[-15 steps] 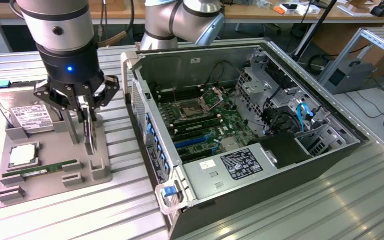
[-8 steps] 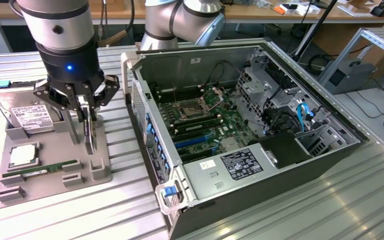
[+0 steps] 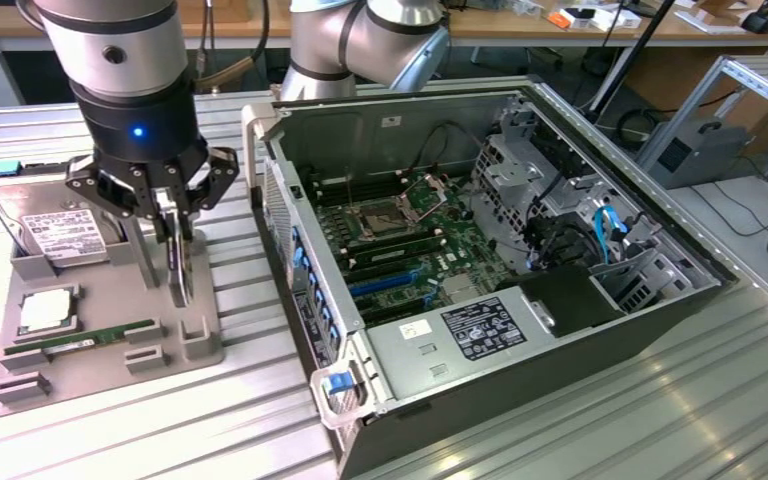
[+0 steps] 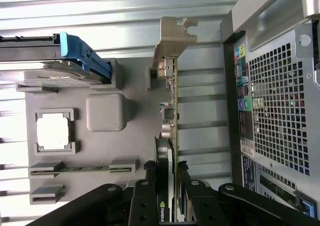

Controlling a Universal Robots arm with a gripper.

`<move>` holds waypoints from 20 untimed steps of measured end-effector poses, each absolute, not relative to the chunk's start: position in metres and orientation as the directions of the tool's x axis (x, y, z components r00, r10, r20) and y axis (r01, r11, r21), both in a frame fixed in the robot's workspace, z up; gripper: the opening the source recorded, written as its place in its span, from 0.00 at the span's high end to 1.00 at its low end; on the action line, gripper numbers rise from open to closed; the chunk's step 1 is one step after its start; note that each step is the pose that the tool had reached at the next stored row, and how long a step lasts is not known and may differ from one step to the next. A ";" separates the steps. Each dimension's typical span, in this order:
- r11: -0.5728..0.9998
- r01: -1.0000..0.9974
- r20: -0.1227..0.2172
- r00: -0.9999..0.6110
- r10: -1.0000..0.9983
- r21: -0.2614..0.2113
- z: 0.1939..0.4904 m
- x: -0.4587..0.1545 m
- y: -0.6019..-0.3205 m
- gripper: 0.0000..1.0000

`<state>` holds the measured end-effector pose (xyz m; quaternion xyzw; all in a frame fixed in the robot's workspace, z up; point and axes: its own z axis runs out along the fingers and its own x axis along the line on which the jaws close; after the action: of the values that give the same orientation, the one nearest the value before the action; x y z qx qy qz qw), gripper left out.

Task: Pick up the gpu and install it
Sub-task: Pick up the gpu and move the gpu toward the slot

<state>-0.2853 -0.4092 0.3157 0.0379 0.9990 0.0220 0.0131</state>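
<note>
Ribbed metal tabletop point(image 3: 624, 410), gpu point(image 3: 179, 270) up on edge above gray fixture point(image 3: 91, 372), long axis alongside PC case point(image 3: 272, 160), end effector point(image 3: 173, 222) clamped on it, NVIDIA logo point(image 4: 162, 209) showing

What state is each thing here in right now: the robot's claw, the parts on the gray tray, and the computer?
gripper: closed on the gpu's two faces.
gpu: upright on edge above the tray, gripped.
hard drive: propped in its tray slot.
memory stick: lying in its slot.
processor chip: flat in its pocket.
computer case: side open, motherboard exposed.
</note>
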 end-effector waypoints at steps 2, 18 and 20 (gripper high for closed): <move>0.996 0.075 -0.024 -0.997 0.076 0.045 0.317 -0.285 -0.409 0.73; 0.996 0.075 -0.024 -0.997 0.076 0.045 0.323 -0.285 -0.409 0.73; 0.996 0.075 -0.024 -0.997 0.076 0.045 0.324 -0.285 -0.409 0.73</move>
<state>-0.2853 -0.4092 0.3236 0.0379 0.9990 0.0220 0.0131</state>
